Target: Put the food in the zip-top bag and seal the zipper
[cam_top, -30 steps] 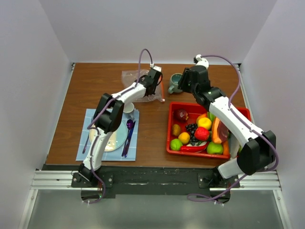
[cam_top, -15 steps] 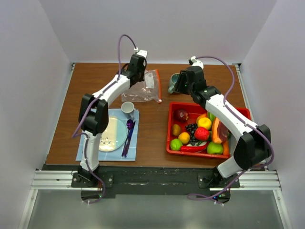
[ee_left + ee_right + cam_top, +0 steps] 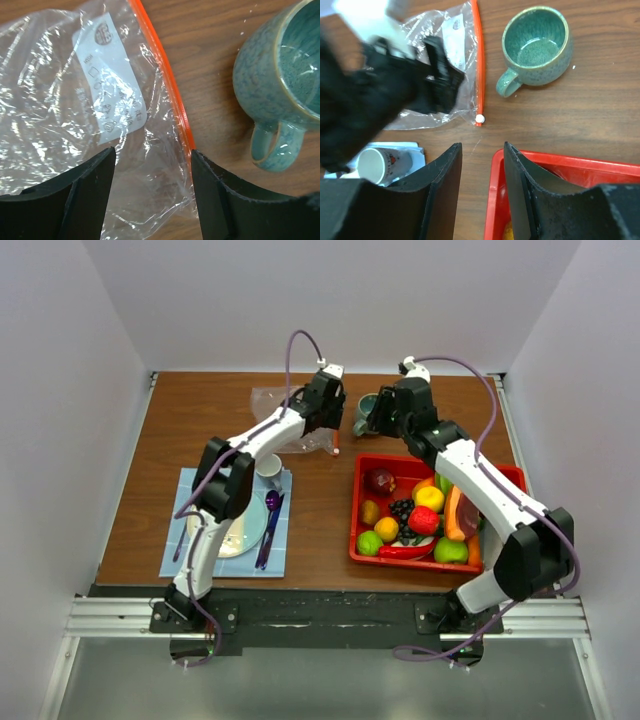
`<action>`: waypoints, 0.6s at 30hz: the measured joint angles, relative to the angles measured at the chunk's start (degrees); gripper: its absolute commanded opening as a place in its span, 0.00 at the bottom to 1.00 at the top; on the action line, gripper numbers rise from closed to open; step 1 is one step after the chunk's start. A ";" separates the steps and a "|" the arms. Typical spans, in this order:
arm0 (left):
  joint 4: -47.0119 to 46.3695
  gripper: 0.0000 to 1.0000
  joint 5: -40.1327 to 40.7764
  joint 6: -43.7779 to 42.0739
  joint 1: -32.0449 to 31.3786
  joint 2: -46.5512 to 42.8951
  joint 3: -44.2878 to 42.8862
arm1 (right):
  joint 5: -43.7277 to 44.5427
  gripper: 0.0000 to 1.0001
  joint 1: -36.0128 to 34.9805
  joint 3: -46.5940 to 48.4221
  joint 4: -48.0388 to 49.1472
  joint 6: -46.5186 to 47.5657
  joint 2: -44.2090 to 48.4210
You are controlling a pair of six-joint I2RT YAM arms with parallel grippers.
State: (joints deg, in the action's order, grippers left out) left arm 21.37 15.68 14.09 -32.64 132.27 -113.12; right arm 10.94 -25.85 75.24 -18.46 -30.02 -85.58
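The zip-top bag [image 3: 75, 100] lies flat and crinkled on the wood at the back, and it looks empty. Its orange zipper [image 3: 170, 90] runs along the right edge and ends at a white slider [image 3: 480, 118]. My left gripper [image 3: 152, 165] hovers open over the bag's near corner, one finger on each side of the zipper's end, holding nothing. My right gripper [image 3: 482, 150] stands open above bare wood and the tray's left rim, empty. The food [image 3: 424, 512] sits piled in the red tray [image 3: 400, 458]: yellow, red and green fruits, dark grapes, a red chili.
A teal mug [image 3: 535, 42] stands upright just right of the zipper, close to both grippers. A white cup [image 3: 268, 466], a plate [image 3: 245, 525] and a purple spoon sit on a blue mat [image 3: 180, 555] at the front left.
The left gripper went from shut to open while swinging left over the bag and back right to the zipper edge. The bag shifted slightly. The right arm barely moved.
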 measured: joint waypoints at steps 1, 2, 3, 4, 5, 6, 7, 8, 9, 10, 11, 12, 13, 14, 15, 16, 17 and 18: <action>-0.24 0.67 0.17 0.35 -0.11 0.61 0.00 | 0.00 0.44 0.00 -0.04 -0.02 0.00 0.61; -0.59 0.70 0.26 0.63 -0.20 1.16 0.00 | 0.00 0.44 0.00 -0.17 -0.02 0.00 1.42; -0.98 0.71 0.37 1.16 -0.20 1.75 0.00 | 0.00 0.44 0.00 -0.28 -0.02 0.00 2.01; -1.25 0.73 0.55 1.46 -0.17 2.14 0.00 | 0.00 0.44 0.00 -0.55 -0.02 0.00 2.84; -1.49 0.73 0.70 1.81 -0.17 2.56 0.00 | 0.00 0.44 0.00 -0.76 -0.02 0.00 3.50; -1.99 0.74 0.94 2.01 -0.17 2.84 0.00 | 0.00 0.44 -0.02 -0.85 -0.09 0.00 3.89; -2.27 0.75 1.07 2.12 -0.17 3.02 0.00 | 0.00 0.44 0.00 -1.07 0.00 0.00 4.31; -2.58 0.75 1.16 2.36 -0.17 3.23 0.00 | 0.00 0.44 0.00 -1.33 0.00 0.00 4.59; -3.08 0.76 1.31 2.49 -0.20 3.48 -0.02 | 0.00 0.44 0.00 -1.66 -0.04 0.00 4.79; -3.54 0.77 1.49 2.69 -0.26 3.78 -0.02 | 0.00 0.44 0.00 -1.88 -0.09 0.00 4.79; -3.85 0.77 1.73 2.75 -0.33 4.13 -0.02 | -0.02 0.44 0.00 -2.14 -0.07 0.00 4.79; -4.04 0.78 1.97 2.75 -0.42 4.52 -0.02 | 0.00 0.44 0.00 -2.49 -0.11 -0.02 4.79; -4.20 0.79 2.25 2.75 -0.52 4.94 -0.02 | 0.00 0.44 0.00 -2.71 -0.33 -0.02 4.79; -4.22 0.80 2.49 2.73 -0.66 5.44 -0.02 | -0.02 0.44 0.00 -2.89 -0.44 -0.02 4.76; -4.17 0.80 2.73 2.73 -0.79 5.99 -0.02 | -0.02 0.44 0.00 -3.02 -0.46 -0.02 4.76; -4.17 0.81 2.82 2.71 -0.87 6.45 -0.02 | -0.04 0.44 0.00 -3.15 -0.46 -0.02 4.76; -4.15 0.81 2.93 2.67 -0.92 6.97 -0.02 | -0.07 0.44 0.00 -3.23 -0.44 -0.02 4.76; -4.17 0.80 3.06 2.62 -0.94 7.37 -0.02 | -0.07 0.44 0.00 -3.26 -0.48 -0.02 4.76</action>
State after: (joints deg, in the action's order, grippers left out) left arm 17.19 18.74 16.71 -33.58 139.63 -113.14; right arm 10.87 -25.85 71.99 -18.94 -30.04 -80.82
